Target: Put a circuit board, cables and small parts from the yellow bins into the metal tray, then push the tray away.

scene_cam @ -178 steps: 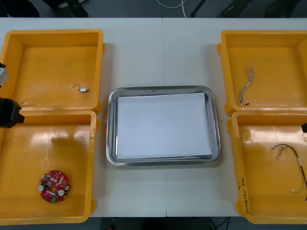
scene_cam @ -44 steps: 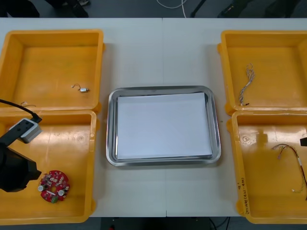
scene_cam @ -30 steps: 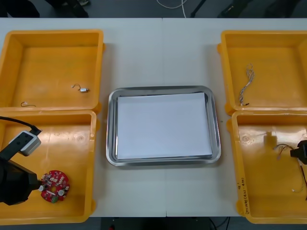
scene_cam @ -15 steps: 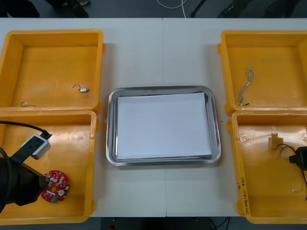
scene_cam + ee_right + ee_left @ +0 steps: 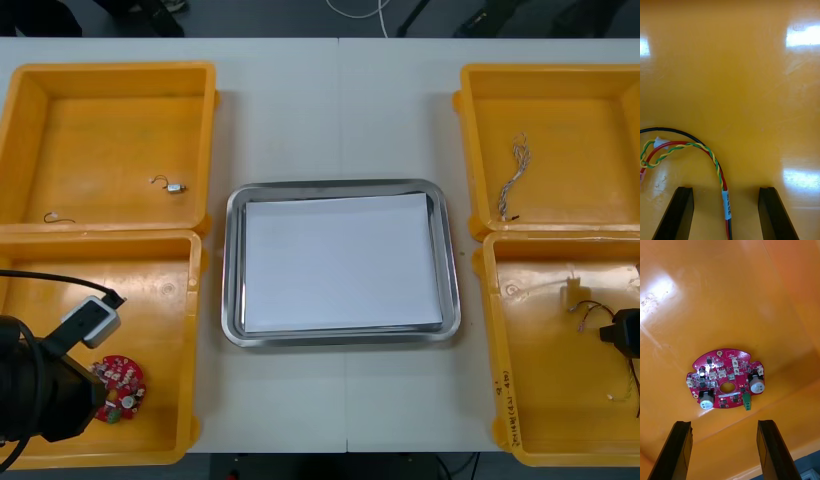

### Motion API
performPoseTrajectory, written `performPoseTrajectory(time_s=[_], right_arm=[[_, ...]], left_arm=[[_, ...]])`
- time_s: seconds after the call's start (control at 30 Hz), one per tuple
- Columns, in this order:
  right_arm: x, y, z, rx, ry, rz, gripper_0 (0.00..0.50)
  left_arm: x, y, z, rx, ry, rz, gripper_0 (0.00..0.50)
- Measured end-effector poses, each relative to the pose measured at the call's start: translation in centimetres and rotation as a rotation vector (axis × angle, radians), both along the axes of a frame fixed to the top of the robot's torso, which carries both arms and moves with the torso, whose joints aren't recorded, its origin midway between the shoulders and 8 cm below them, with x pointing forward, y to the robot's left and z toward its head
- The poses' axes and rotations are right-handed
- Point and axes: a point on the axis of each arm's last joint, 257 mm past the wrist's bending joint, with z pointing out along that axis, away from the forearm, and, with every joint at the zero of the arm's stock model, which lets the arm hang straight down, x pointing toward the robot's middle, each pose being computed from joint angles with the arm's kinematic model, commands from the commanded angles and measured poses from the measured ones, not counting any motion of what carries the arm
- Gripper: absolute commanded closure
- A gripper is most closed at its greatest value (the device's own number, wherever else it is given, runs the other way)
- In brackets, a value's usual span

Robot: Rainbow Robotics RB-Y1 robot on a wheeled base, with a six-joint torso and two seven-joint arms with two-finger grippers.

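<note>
While both arms hang low over the near bins, things stand so:
Left gripper (image 5: 724, 423): fingers wide apart, holding nothing, above the floor of the near left bin (image 5: 150, 270).
Circuit board (image 5: 725, 379): flat on that floor, just beyond the fingers.
Right gripper (image 5: 726, 189): fingers wide apart, gripping nothing, inside the near right bin (image 5: 540, 390).
Red and yellow cable (image 5: 717, 167): on the floor there, passing between the open fingers.
Tray (image 5: 232, 270): between the bins, white inside.
</note>
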Motion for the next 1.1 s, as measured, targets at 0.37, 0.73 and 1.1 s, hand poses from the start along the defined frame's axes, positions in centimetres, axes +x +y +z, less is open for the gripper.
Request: performPoseTrajectory(time_s=[0.37, 0.73, 1.1], right_arm=[[0.0, -0.3, 0.0, -0.008, 0.002, 0.002, 0.496], [0.0, -0.5, 0.0, -0.011, 0.003, -0.001, 0.500], [0.0, -0.5, 0.0, -0.012, 0.002, 0.001, 0.500]], left_arm=[[0.4, 0.6, -2.6, 0.002, 0.015, -0.010, 0.000], [-0.8, 0.2, -3.7, 0.019, 0.050, -0.051, 0.000], [-1.6, 0.6, -5.5, 0.027, 0.089, -0.054, 0.000]])
